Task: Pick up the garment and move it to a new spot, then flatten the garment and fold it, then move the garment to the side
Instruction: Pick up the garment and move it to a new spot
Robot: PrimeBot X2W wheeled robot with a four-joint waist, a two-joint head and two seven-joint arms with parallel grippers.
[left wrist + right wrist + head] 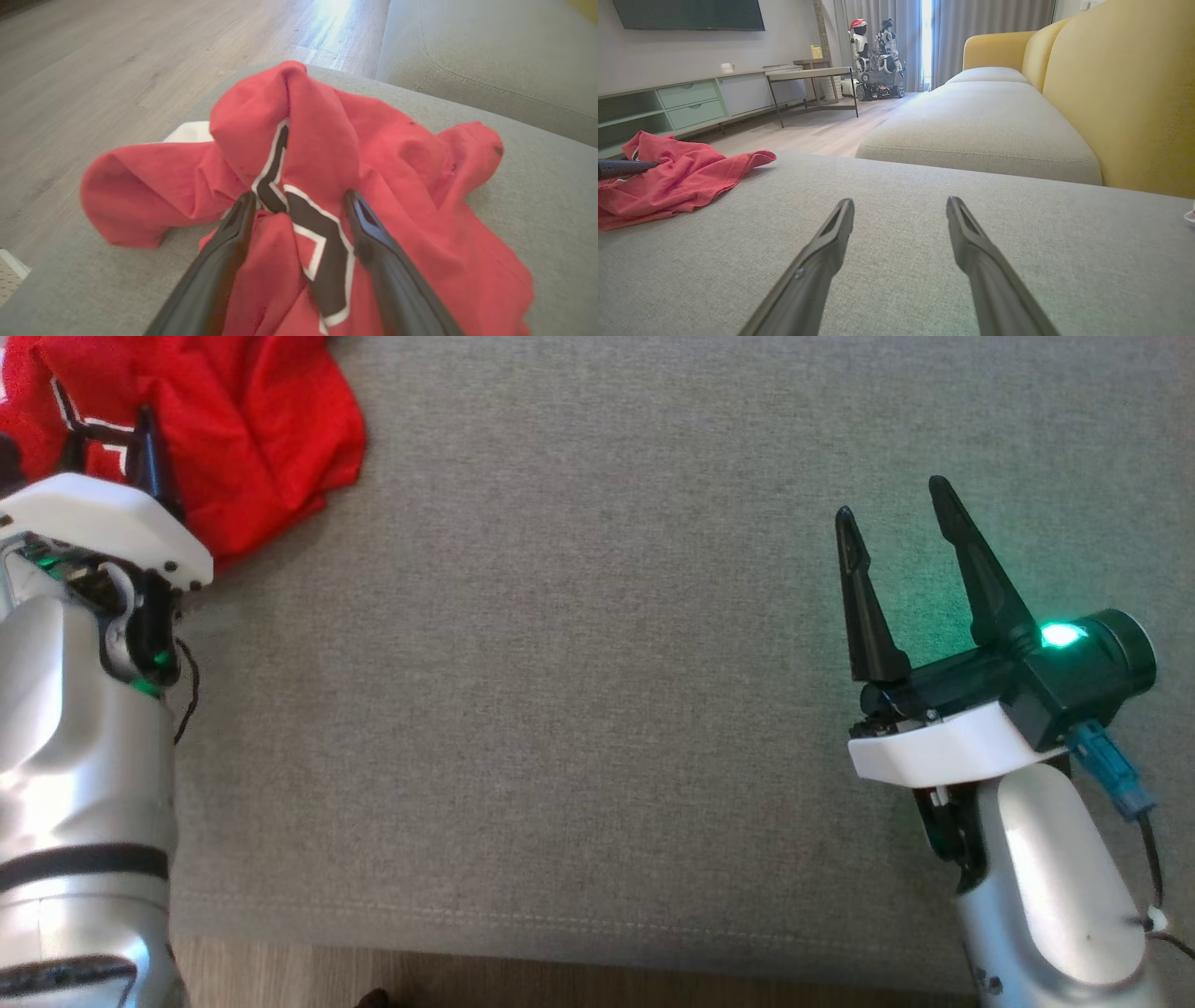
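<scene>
Left tool (300,196), jaws apart over the bunched garment (397,154); I judge a shallow pinch may catch one loose fold and slip.

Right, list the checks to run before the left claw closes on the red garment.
1. Left claw open: ok.
2. Left claw straddles a fold of the garment: ok.
3. Left claw touching the garment: cannot tell.
4. Right claw open, apart from the garment: ok.
5. Bare cushion free for a new spot: ok.
6. Garment lying flat: not ok, crumpled.
</scene>
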